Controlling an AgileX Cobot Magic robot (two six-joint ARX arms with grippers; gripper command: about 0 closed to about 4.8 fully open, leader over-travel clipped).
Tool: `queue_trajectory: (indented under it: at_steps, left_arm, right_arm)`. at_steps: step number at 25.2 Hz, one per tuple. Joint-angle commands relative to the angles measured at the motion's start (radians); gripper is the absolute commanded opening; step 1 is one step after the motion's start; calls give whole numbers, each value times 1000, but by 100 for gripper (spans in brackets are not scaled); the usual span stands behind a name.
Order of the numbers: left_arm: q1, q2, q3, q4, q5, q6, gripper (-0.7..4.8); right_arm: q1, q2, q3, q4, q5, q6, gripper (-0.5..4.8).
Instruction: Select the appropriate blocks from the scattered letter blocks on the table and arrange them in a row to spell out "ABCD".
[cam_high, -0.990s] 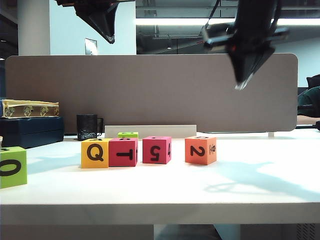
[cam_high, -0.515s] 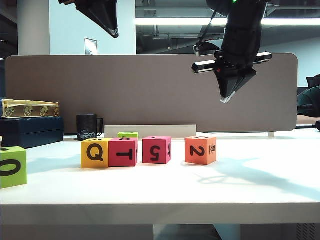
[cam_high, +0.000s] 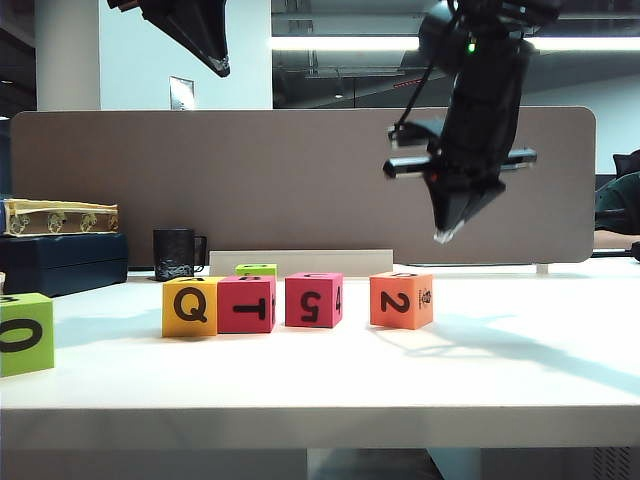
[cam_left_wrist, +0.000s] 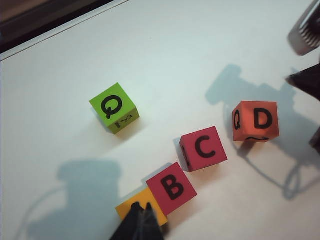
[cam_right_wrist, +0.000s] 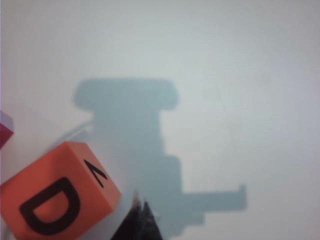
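On the table (cam_high: 520, 370), nothing sits inside anything; the only vessel is a dark mug (cam_high: 176, 254) at the back, by the divider (cam_high: 300, 180), its inside hidden from view.

From the left, a big green cube (cam_high: 25, 333) marked 0 stands at the table's edge, at about 9 o'clock from the row. Then comes the row: the yellow cube (cam_high: 189, 306) showing Q touches the T cube (cam_high: 247, 304); a narrow gap follows, then the 5 cube (cam_high: 313, 299), then a wider gap and the orange cube (cam_high: 400, 300) showing 2. A small green cube (cam_high: 256, 269) sits well behind the T cube, at 12 o'clock from it.

In the left wrist view the tops read B (cam_left_wrist: 171, 187), C (cam_left_wrist: 203, 148) and D (cam_left_wrist: 255, 121); the yellow cube's top is hidden behind the fingertips.

The left gripper (cam_high: 222, 68) hangs high at 12 o'clock above the yellow cube, fingers pressed together, holding nothing. The right gripper (cam_high: 443, 236) hovers at about 1 o'clock above the orange cube, clear of it, fingers also together and empty.

Left of the mug, a patterned box (cam_high: 60, 216) lies on a dark case (cam_high: 62, 262). Ceiling lights (cam_high: 340, 43) glow beyond the divider.
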Motion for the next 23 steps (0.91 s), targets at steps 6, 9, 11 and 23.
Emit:
queue_trajectory:
  at_steps: [6, 9, 11, 23]
  left_arm:
    - [-1, -9, 3, -8, 8, 1, -6]
    - [-1, -9, 3, -8, 8, 5, -6]
    - [-1, -9, 3, -8, 8, 7, -6]
    - [-1, -9, 3, -1, 4, 9, -6]
  right_arm:
    - [-1, 97, 4, 150, -7, 0, -2]
    - [-1, 123, 4, 193, -8, 0, -1]
    - [-1, 137, 4, 215, -11, 0, -1]
    - [1, 141, 4, 206, -131, -2, -2]
